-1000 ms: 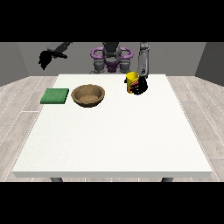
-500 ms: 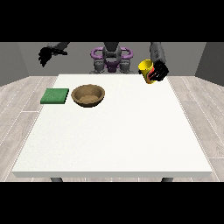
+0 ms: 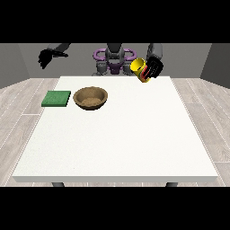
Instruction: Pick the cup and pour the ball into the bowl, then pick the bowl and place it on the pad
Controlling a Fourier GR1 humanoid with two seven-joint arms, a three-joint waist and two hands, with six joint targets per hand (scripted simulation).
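Cup lifted and tipped over the desk's far right side

Hand at the view's right (image 3: 153, 67): raised above the far right part of the desk (image 3: 117, 148), fingers curled round the yellow cup (image 3: 139, 69), dark fingers laid across the cup's right side. Cup clear of the desktop, tilted, open mouth turned up and toward the view's left. Reddish stripe visible on the cup beside the fingers; no lettering, brand or label readable on it or anywhere else. Ball not to be made out; cup's inside too small to read. Arm above this hand cut by the top band.

Hand at the view's left (image 3: 45, 58): held high, beyond the desk's far left corner, nothing in it, apart from every object. Fingers too small and dark to tell whether straight or curled.

Bowl (image 3: 90, 97): brown, upright, resting on the desk's far left part, well apart from the cup and lower in the view, to the left of it. Inside shows only brown; contents hard to judge.

Pad (image 3: 56, 98): green, flat on the desk, just beside the bowl on its left, a narrow strip of white between them.

Robot torso (image 3: 114, 60): at the far edge, between the two arms, purple and grey parts showing, head cut off at the top.
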